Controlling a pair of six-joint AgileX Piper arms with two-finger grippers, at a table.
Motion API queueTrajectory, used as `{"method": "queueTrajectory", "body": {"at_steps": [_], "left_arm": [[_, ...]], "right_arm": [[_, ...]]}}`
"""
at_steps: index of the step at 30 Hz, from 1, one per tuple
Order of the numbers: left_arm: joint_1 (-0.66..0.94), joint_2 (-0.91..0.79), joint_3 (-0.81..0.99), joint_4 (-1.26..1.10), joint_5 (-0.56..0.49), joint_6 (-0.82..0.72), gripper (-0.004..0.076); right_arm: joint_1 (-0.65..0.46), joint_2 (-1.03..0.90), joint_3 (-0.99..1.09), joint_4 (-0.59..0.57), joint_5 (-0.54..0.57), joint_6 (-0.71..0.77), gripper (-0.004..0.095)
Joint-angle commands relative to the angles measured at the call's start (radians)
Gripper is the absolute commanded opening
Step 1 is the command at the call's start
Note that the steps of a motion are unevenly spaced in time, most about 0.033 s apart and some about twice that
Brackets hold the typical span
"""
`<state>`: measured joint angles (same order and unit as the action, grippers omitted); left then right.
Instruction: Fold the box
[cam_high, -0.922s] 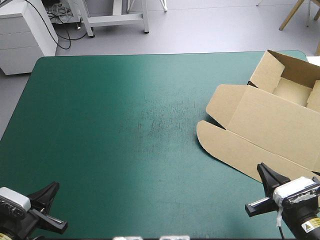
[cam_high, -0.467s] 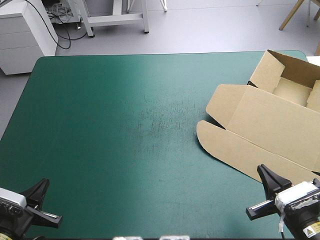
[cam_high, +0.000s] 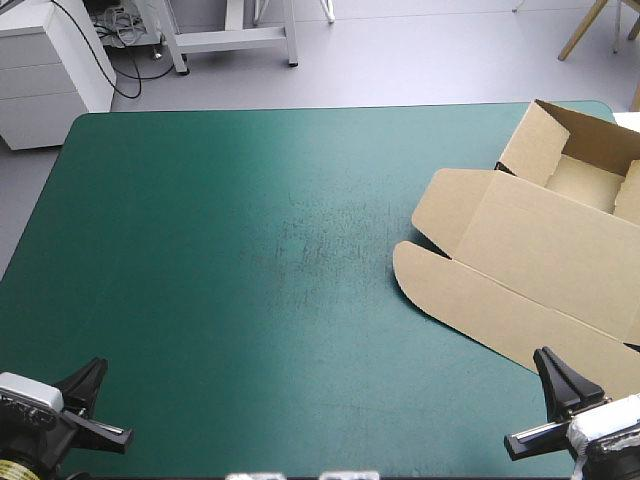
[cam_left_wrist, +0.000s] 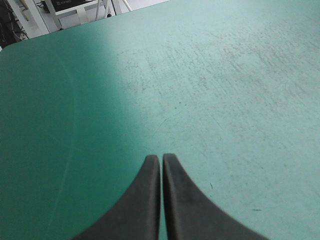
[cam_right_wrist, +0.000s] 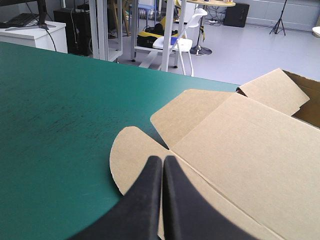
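Observation:
The brown box (cam_high: 540, 240) lies at the table's right side as an open tray at the far right corner, its lid (cam_right_wrist: 240, 150) spread flat toward the front with rounded flaps. My right gripper (cam_high: 562, 378) hovers at the front right corner, just over the lid's near edge; its fingers are shut and hold nothing (cam_right_wrist: 162, 159). My left gripper (cam_high: 88, 378) sits at the front left corner, shut and empty, over bare teal-green cover (cam_left_wrist: 161, 158).
The teal-green cover (cam_high: 260, 250) stretches bare from the left edge to the box. The box's raised walls (cam_high: 535, 140) stand at the far right corner. Beyond the far edge are a white cabinet (cam_high: 50, 60) and a stand's legs.
The right gripper has drawn back slightly toward the front edge. It also shifted a little rightward, still just over the lid's near edge. The box has not moved.

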<state>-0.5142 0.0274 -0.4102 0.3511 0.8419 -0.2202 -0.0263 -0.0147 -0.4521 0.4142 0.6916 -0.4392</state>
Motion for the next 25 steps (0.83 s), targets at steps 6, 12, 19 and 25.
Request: {"method": "queueTrajectory", "body": {"at_steps": [6,12,19,25], "left_arm": [[0.002,0.017,-0.019,0.010,-0.072,-0.014,-0.0003],[0.002,0.017,-0.019,0.010,-0.072,-0.014,-0.0003],[0.002,0.017,-0.019,0.010,-0.072,-0.014,-0.0003],[0.002,0.017,-0.019,0.010,-0.072,-0.014,-0.0003]], "right_arm": [[0.004,-0.019,-0.032,0.002,-0.071,-0.006,-0.0014],[0.004,-0.019,-0.032,0.002,-0.075,-0.006,-0.0014],[0.004,-0.019,-0.028,0.002,-0.081,-0.006,-0.0014],[0.004,-0.019,-0.027,0.002,-0.083,-0.006,-0.0014]]}}
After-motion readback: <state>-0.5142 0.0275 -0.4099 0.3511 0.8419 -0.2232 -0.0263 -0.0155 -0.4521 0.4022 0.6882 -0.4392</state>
